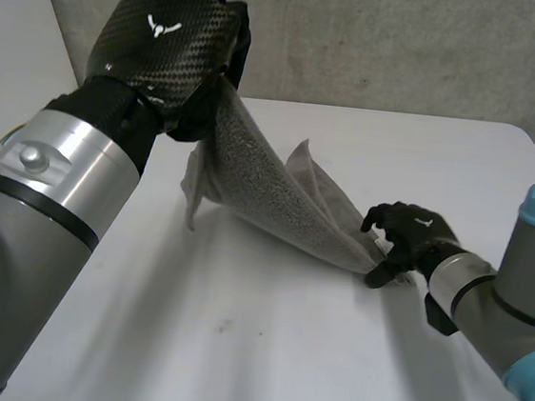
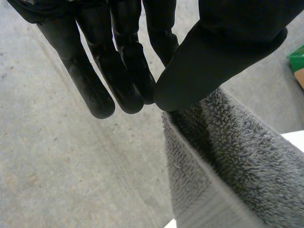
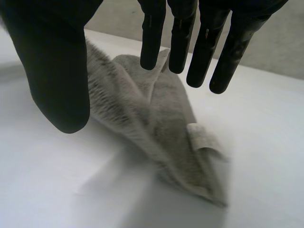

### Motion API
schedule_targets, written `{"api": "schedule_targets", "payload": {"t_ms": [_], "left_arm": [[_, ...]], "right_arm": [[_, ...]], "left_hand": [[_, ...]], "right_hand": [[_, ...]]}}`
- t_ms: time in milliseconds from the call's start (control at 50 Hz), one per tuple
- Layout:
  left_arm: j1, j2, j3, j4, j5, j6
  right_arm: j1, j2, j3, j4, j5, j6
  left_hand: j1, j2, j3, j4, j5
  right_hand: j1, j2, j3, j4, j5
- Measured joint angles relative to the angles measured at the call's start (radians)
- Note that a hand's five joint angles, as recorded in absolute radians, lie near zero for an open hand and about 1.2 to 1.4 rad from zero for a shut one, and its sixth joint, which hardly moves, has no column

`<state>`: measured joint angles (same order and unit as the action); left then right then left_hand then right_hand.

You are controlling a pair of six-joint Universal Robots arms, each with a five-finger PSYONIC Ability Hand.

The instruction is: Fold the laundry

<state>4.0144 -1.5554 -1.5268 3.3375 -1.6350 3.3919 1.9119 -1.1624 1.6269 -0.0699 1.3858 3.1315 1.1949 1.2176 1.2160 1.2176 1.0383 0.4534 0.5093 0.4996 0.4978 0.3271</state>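
Note:
A grey towel (image 1: 277, 197) slants from high at the left down to the white table (image 1: 233, 350) at the right. My left hand (image 1: 165, 41) is raised above the table and holds the towel's upper corner. In the left wrist view the thumb (image 2: 213, 52) pinches the towel (image 2: 237, 161) against the fingers. My right hand (image 1: 407, 234) is low over the table at the towel's lower end. In the right wrist view its fingers (image 3: 180, 38) are straight and spread from the thumb, and the towel (image 3: 161, 128) slants down to the table beneath them, not gripped.
A grey concrete wall (image 1: 408, 43) runs behind the table's far edge. Bare white tabletop (image 3: 266, 118) stretches in front of and to the right of the towel. A green object (image 2: 297, 57) is off beyond the left hand's thumb.

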Motion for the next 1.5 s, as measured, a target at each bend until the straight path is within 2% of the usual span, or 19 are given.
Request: {"api": "schedule_targets", "payload": {"t_ms": [100,260,280,320,340,440,620,660,700,820,920,1120,1160,1220,1340,1360,1440,1500], "left_arm": [[-0.009,-0.001,0.034,-0.019,-0.002,0.001],[-0.005,0.0,0.054,-0.028,-0.003,0.003],[-0.005,0.0,0.054,-0.03,-0.003,0.003],[-0.004,0.001,0.054,-0.031,-0.003,0.003],[-0.003,0.003,0.054,-0.033,-0.003,0.003],[0.002,0.013,0.053,-0.037,-0.003,0.003],[0.051,0.03,0.044,-0.055,-0.003,0.018],[0.082,0.032,0.039,-0.076,-0.003,0.046],[0.101,0.031,0.035,-0.088,-0.003,0.064],[0.155,0.021,-0.001,-0.111,-0.002,0.106],[0.172,-0.001,-0.038,-0.114,-0.001,0.112],[0.173,-0.088,-0.082,-0.15,0.006,0.122],[0.171,-0.124,-0.086,-0.166,0.008,0.129],[0.169,-0.166,-0.088,-0.177,0.009,0.134],[0.165,-0.249,-0.09,-0.181,0.007,0.134],[0.164,-0.258,-0.092,-0.18,0.007,0.133],[0.165,-0.27,-0.099,-0.175,0.007,0.13],[0.166,-0.27,-0.105,-0.172,0.007,0.129]], "right_arm": [[0.034,0.028,-0.002,0.0,-0.006,0.029],[0.054,0.039,0.027,0.0,0.002,0.033],[0.053,0.037,0.032,-0.004,0.002,0.032],[0.052,0.035,0.036,-0.007,0.002,0.031],[0.049,0.032,0.045,-0.023,0.003,0.025],[0.046,0.026,0.053,-0.066,0.004,-0.01],[0.018,-0.146,0.01,-0.098,0.009,-0.253],[0.002,-0.284,-0.04,-0.063,0.011,-0.406],[-0.002,-0.346,-0.073,-0.028,0.011,-0.474],[-0.009,-0.434,-0.19,0.158,-0.001,-0.585],[-0.008,-0.416,-0.243,0.275,-0.005,-0.618],[-0.006,-0.293,-0.214,0.365,0.003,-0.733],[-0.006,-0.246,-0.203,0.378,0.005,-0.769],[-0.005,-0.2,-0.197,0.376,0.006,-0.789],[-0.011,-0.101,-0.187,0.32,0.007,-0.723],[-0.018,-0.088,-0.181,0.309,0.006,-0.693],[-0.05,-0.067,-0.158,0.29,0.0,-0.621],[-0.073,-0.061,-0.144,0.285,-0.003,-0.594]], "left_hand": [[0.0,0.0,0.0,0.0,0.0],[0.0,0.0,0.0,0.0,0.0],[0.0,0.0,0.0,0.0,0.0],[0.0,0.0,0.0,0.0,0.0],[0.0,0.0,0.0,0.0,0.0],[0.0,0.0,0.0,0.0,0.0],[0.0,0.0,0.0,0.0,0.0],[0.0,0.0,0.0,0.0,0.0],[0.001,0.0,0.0,0.0,0.0],[0.004,0.0,0.0,0.0,0.0],[0.004,0.0,0.0,0.0,0.0],[0.004,0.0,0.0,0.0,0.0],[0.004,0.0,0.0,0.0,0.0],[0.004,0.0,0.0,0.0,0.0],[0.004,0.0,0.0,0.0,0.0],[0.004,0.0,0.0,0.0,0.0],[0.004,0.0,0.0,0.0,0.0],[0.004,0.0,0.0,0.0,0.0]], "right_hand": [[0.011,0.034,0.049,0.05,0.036],[0.21,0.27,0.27,0.271,0.239],[0.351,0.449,0.445,0.447,0.414],[0.398,0.497,0.505,0.508,0.473],[0.484,0.658,0.667,0.67,0.629],[0.484,0.665,0.682,0.692,0.645],[0.484,0.665,0.682,0.692,0.648],[0.484,0.667,0.682,0.695,0.649],[0.484,0.667,0.682,0.695,0.65],[0.484,0.667,0.682,0.695,0.658],[0.484,0.667,0.682,0.695,0.659],[0.484,0.667,0.682,0.696,0.659],[0.477,0.644,0.652,0.663,0.646],[0.391,0.475,0.482,0.49,0.507],[0.299,0.362,0.363,0.368,0.387],[0.215,0.258,0.269,0.272,0.29],[0.087,0.113,0.118,0.115,0.119],[0.073,0.101,0.097,0.098,0.096]]}}
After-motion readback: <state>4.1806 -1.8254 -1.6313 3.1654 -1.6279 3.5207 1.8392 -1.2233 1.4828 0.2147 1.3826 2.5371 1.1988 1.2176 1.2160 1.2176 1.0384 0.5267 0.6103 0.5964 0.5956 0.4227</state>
